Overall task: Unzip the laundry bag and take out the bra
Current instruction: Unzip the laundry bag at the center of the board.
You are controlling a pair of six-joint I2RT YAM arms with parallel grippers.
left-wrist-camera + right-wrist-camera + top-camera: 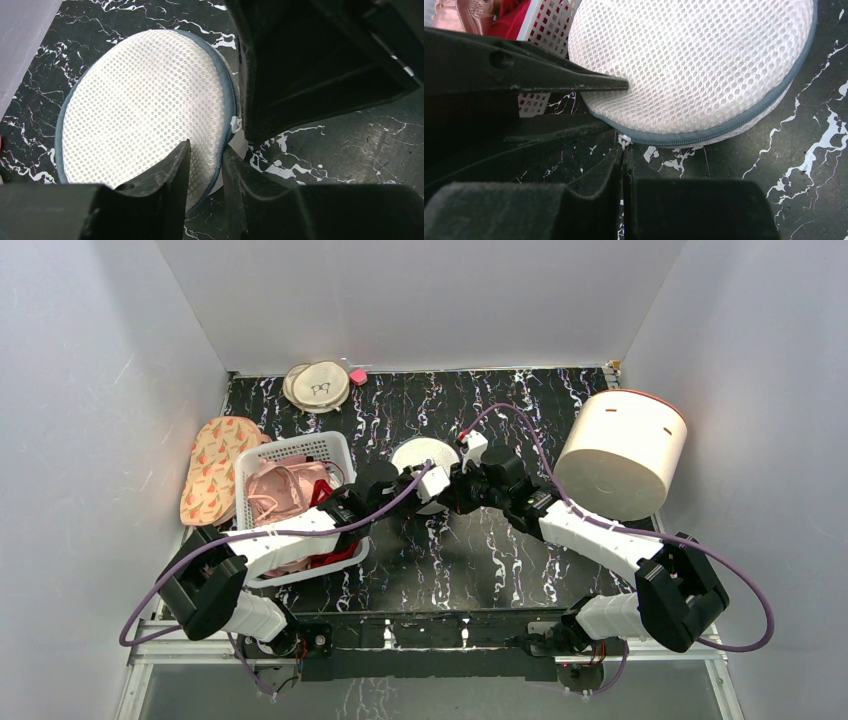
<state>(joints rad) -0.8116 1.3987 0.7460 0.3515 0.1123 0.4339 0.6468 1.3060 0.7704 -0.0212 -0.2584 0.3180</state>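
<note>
Two grippers meet at the laundry bag (418, 453), which is held up above the black marbled table (450, 560), just beside the white basket (300, 448). The right gripper (624, 152) is clenched on the white zipper pull (625, 141) at the bag's grey zipper rim (724, 131). The left gripper (206, 150) straddles that rim, jaws narrowly apart; whether they pinch it cannot be told.
</note>
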